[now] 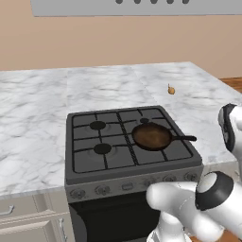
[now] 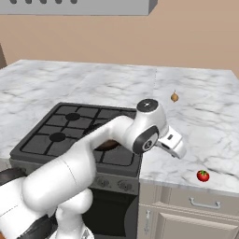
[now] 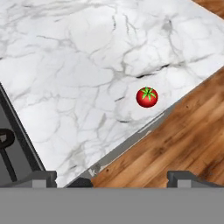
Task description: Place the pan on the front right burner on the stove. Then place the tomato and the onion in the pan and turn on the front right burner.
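The dark brown pan (image 1: 151, 136) sits on the front right burner of the stove (image 1: 90, 163), covering the burner cap, with its thin black handle (image 1: 185, 138) pointing right. On the marble counter right of the stove, the red tomato (image 2: 202, 175) (image 3: 147, 97) lies near the front edge. The tan onion (image 1: 171, 90) (image 2: 174, 97) lies farther back. My gripper (image 3: 114, 178) (image 2: 177, 148) hovers over the counter between stove and tomato. It is open, its fingertips (image 3: 43, 176) wide apart with nothing between them. In the right base view my arm hides most of the pan.
The counter's front edge (image 3: 131, 138) runs diagonally just below the tomato, with wooden floor (image 3: 183, 135) beyond it. The stove's dark side edge (image 3: 17, 135) stands to the left in the hand view. Knobs (image 1: 101, 190) line the stove front.
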Robot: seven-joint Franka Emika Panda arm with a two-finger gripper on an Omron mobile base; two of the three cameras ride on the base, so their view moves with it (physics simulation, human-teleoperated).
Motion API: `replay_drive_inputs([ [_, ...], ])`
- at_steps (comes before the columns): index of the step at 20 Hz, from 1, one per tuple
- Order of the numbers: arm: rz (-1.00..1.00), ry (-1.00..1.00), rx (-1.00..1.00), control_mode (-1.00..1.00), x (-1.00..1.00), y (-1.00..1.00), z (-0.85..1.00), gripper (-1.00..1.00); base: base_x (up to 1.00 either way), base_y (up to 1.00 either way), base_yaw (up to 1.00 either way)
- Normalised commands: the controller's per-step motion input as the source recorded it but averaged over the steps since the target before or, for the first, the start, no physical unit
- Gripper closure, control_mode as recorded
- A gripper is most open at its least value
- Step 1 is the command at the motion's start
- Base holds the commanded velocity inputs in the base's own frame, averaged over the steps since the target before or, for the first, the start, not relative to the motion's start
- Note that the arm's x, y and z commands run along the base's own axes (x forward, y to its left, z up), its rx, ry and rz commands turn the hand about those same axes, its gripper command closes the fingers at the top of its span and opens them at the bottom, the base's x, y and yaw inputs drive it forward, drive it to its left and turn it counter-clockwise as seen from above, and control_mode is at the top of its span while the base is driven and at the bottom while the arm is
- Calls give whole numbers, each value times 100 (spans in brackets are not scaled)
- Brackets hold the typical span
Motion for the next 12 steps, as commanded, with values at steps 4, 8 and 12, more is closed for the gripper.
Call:
replay_drive_inputs([
  [4, 0, 0, 16, -100, 0, -45, 0, -100, 0, 0, 0],
  [8, 0, 0, 6, -100, 0, -41, -3, -100, 0, 0, 0],
  [12, 0, 0, 0, -100, -1, -19, -11, -100, 0, 0, 0],
])
